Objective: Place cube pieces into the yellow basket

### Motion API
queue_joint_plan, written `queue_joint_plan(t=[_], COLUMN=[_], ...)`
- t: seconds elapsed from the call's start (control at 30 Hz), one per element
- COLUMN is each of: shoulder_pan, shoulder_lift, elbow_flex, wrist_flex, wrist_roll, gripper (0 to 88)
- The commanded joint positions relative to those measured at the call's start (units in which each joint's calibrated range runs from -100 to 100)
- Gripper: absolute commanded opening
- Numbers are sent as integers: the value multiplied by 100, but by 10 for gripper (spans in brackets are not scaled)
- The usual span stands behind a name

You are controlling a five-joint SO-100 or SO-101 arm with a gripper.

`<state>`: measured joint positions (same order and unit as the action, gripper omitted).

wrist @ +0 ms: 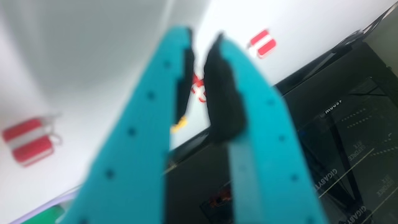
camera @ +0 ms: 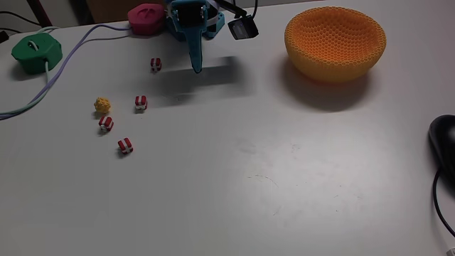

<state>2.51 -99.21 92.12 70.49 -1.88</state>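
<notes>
A teal gripper (camera: 197, 69) hangs above the white surface (camera: 234, 185) near its far edge, its fingers drawn close together with only a thin gap between the dark pads (wrist: 219, 93) and nothing held between them. In the fixed view the yellow basket (camera: 335, 44), a mesh-walled bowl, stands well to the right of the gripper. Four red cube pieces with white bands lie to the left of the gripper: one (camera: 155, 65) just beside it, another (camera: 141, 103) nearer the camera, and two more (camera: 106, 124) (camera: 125, 146) further toward the camera and left. A yellow bumpy piece (camera: 102, 106) sits well left of the gripper, near the second cube. A green puck (camera: 36, 53) with a cable rests far left of the gripper, a pink puck (camera: 146, 18) just behind it. A black mouse (camera: 444, 139) lies at the right edge, nearer the camera than the basket. In the blurred wrist view, cubes (wrist: 27, 142) (wrist: 260, 43) show on either side of the gripper (wrist: 198, 42)
</notes>
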Motion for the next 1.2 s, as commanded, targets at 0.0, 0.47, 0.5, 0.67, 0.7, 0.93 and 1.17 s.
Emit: queue_joint_plan(t=[0.0, 0.47, 0.5, 0.67, 0.7, 0.93, 1.17], shoulder_pan=[364, 736, 848, 1286, 1314, 1529, 1976], shoulder_lift=[-79, 2459, 3188, 5499, 5755, 6635, 7544], elbow_flex=[18, -1764, -2370, -4036, -3978, -3381, -3352], wrist_flex=[-99, -1202, -1515, -1758, -1915, -2627, -3192], wrist_roll=[-1021, -2642, -2838, -3287, -3448, -4269, -4054], gripper=[0, 1, 46, 298, 322, 339, 311])
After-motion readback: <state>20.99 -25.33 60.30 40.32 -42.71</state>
